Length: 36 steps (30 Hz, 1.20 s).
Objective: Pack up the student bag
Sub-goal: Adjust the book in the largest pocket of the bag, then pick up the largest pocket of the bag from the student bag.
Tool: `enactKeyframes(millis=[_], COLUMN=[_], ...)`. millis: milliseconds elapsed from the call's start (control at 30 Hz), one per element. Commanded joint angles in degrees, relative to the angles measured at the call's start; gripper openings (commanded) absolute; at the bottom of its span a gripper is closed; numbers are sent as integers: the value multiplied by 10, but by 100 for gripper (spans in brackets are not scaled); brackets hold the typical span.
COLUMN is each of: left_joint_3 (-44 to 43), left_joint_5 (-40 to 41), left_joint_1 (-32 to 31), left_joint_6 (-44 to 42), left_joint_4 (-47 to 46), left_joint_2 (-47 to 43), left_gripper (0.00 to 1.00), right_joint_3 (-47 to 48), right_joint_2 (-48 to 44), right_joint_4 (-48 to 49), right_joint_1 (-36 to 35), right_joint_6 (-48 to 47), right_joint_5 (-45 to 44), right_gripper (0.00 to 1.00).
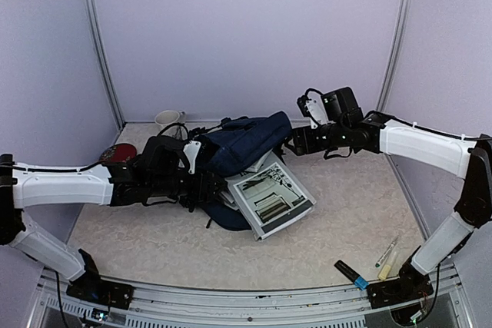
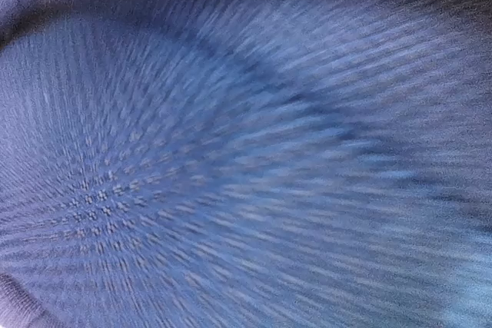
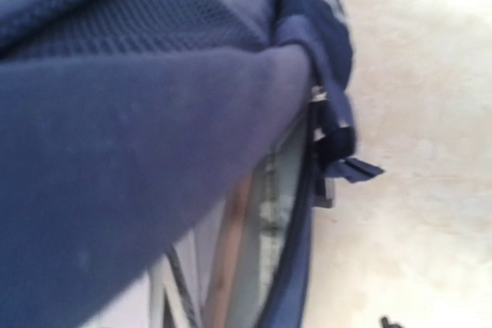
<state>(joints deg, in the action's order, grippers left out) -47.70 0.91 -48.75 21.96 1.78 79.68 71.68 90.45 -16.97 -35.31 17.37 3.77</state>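
The student bag (image 1: 247, 140), dark navy, lies in the middle of the table with its opening toward the front right. A grey printed book (image 1: 270, 194) sticks half out of the opening. My right gripper (image 1: 294, 142) is at the bag's upper flap and is letting it go. The right wrist view shows the flap (image 3: 131, 144) over the light lining and book edges (image 3: 265, 213); the fingers are hidden. My left gripper (image 1: 206, 187) is pressed against the bag's left lower side. Its wrist view is filled with blurred navy fabric (image 2: 246, 144), with no fingers showing.
A white mug (image 1: 169, 119) stands at the back left and a red object (image 1: 118, 153) sits behind my left arm. Markers (image 1: 350, 274) (image 1: 387, 252) lie at the front right near the right arm's base. Walls close the back and sides.
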Motion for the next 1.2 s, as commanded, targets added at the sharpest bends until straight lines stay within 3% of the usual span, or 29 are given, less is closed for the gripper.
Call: enactKeyframes(millis=[0, 200, 400, 567, 733, 833, 967, 1167], left_joint_3=[0, -2, -6, -82, -202, -261, -275, -276], left_joint_5=[19, 5, -3, 10, 149, 202, 239, 241], left_joint_1=[-6, -41, -160, -185, -147, -146, -143, -107], left_joint_6=[-34, -78, -261, -294, -303, -348, -395, -395], left_joint_4=[-24, -14, 3, 9, 77, 114, 116, 92], left_joint_2=[-14, -38, -96, -90, 4, 59, 96, 120], left_gripper=[70, 69, 72, 82, 98, 99, 99, 96], right_joint_3=[-10, -39, -100, -156, -185, -191, -217, -279], right_joint_2=[-43, -119, -237, -313, -316, -298, -262, -263], right_joint_4=[-33, -88, -125, -59, -47, -85, -118, -25], right_joint_1=[17, 17, -30, -119, -201, -261, -333, -356], right_joint_6=[-13, -12, -75, -185, -407, -530, -649, -721], right_joint_5=[7, 120, 203, 164, 117, 62, -51, -128], right_gripper=[72, 73, 74, 75, 71, 72, 77, 80])
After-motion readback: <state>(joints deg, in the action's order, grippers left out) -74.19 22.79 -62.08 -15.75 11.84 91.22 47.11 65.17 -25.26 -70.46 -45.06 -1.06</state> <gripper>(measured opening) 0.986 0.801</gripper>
